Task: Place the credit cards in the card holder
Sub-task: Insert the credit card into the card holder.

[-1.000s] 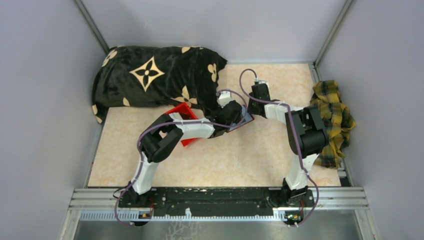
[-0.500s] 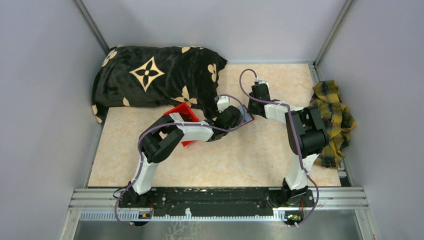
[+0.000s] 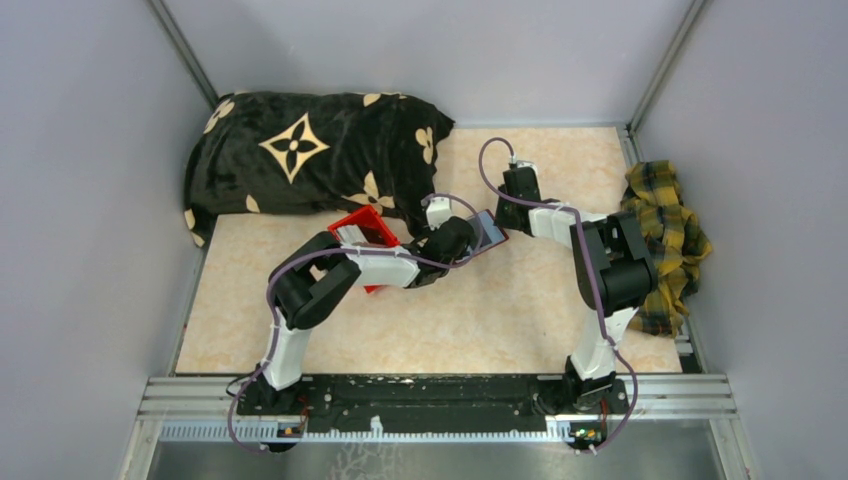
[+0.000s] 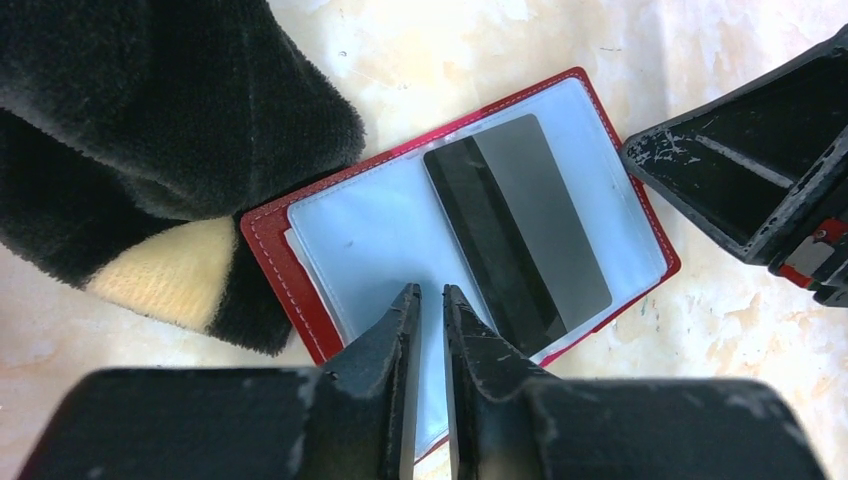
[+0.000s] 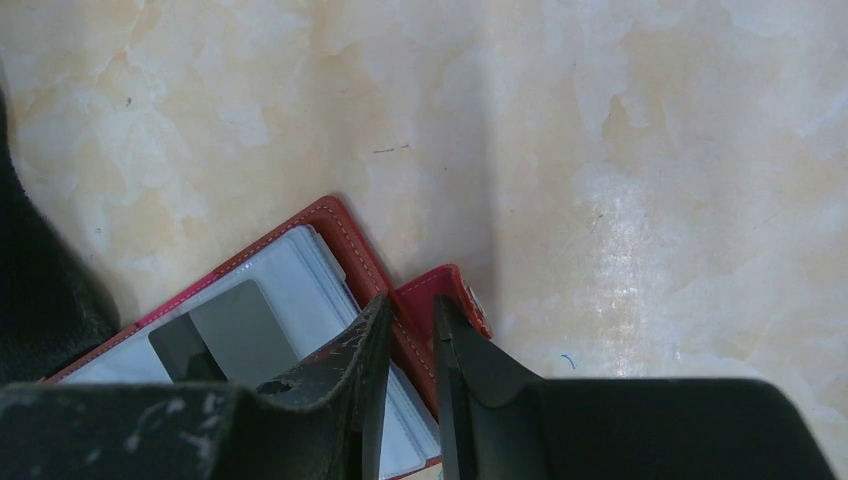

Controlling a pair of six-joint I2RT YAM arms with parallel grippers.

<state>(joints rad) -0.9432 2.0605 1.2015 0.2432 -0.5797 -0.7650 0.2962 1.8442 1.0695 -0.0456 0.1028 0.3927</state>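
Well, the card holder (image 4: 400,220) lies spread open on the table (image 5: 600,150), up against the black pillow (image 4: 150,100). A grey credit card (image 4: 520,230) with a dark stripe sits on the half farther from the pillow. The right gripper (image 5: 407,315) pinches the holder's red edge on the side away from the pillow. The left gripper (image 4: 425,300) has its fingers nearly together over the clear sleeve; I cannot tell whether they grip it.

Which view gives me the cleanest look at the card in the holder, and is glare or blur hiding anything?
Left wrist view: card holder and grey card sharp, evenly lit, no glare; only the left gripper is soft. Right wrist view: sheen on the table, right gripper blocks part of the holder. Top view: holder tiny, partly behind the arms.
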